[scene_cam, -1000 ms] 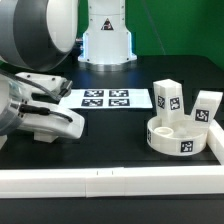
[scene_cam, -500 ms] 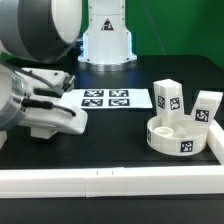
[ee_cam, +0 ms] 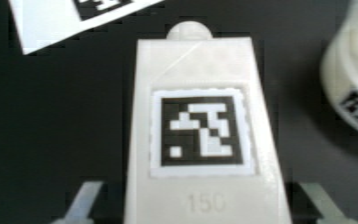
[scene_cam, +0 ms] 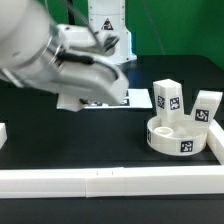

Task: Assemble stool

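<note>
- Stool leg block (ee_cam: 197, 112) sits between my claw's (ee_cam: 194, 192) fingers, apparently gripped and lifted.
- Seat disc (scene_cam: 178, 137), with two legs standing in it, waits well to the right.
- Next, I'd carry this third leg to the free socket.

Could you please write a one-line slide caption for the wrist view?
Tagged white leg block seen close between the end effector's fingers, with the marker board and seat ring beyond.

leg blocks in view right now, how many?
3. Two leg blocks stand in the seat disc: one, another. Third leg block fills the wrist view, between the gripper's fingers.
</note>
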Tool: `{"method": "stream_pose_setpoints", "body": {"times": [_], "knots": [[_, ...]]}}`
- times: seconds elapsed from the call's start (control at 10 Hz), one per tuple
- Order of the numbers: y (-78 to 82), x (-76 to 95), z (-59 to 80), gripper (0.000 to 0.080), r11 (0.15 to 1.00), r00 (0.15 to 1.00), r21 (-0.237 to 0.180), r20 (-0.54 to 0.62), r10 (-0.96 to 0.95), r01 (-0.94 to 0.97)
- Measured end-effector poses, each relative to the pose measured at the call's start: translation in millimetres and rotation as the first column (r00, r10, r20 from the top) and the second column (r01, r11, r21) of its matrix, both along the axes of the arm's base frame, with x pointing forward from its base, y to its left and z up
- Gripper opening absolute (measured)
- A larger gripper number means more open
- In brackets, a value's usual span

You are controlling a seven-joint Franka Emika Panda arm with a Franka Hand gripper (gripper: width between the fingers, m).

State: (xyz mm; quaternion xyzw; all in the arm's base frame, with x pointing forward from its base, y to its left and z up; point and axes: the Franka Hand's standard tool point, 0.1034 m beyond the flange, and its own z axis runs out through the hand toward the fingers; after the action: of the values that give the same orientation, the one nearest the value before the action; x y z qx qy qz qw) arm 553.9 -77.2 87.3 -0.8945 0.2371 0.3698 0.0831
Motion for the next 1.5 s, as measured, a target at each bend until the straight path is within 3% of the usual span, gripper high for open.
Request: {"method": "stream_pose_setpoints", "body": {"times": [0.3,0.4,0.5,0.6,0.8,0.9,1.2,1.3,1.5], "knots": [[-3.2,5.5,-4.5,0.0337,1.000,0.999,-0.016,0.035,-0.005,0.006],[-4.4,15.6,-10.6,0.0337,0.999,0.997,-0.037,0.081,-0.011,0.014],[9.9,36.0,-1.5,0.0337,0.997,0.979,-0.070,0.203,0.007,0.008],[35.4,29.5,19.2,0.0337,0.997,0.965,-0.083,0.262,0.017,0.004],[63.7,40.5,32.7,0.0337,0.992,0.912,-0.126,0.407,0.050,0.002],[62.4,37.8,29.5,0.0337,0.990,0.900,-0.139,0.432,0.052,0.009],[64.5,54.6,28.3,0.0337,0.976,0.783,-0.210,0.616,0.085,0.060],[72.3,57.3,31.0,0.0337,0.966,0.719,-0.257,0.678,0.152,0.039],[101.0,58.2,32.1,0.0337,0.950,0.624,-0.309,0.752,0.211,0.051]]}}
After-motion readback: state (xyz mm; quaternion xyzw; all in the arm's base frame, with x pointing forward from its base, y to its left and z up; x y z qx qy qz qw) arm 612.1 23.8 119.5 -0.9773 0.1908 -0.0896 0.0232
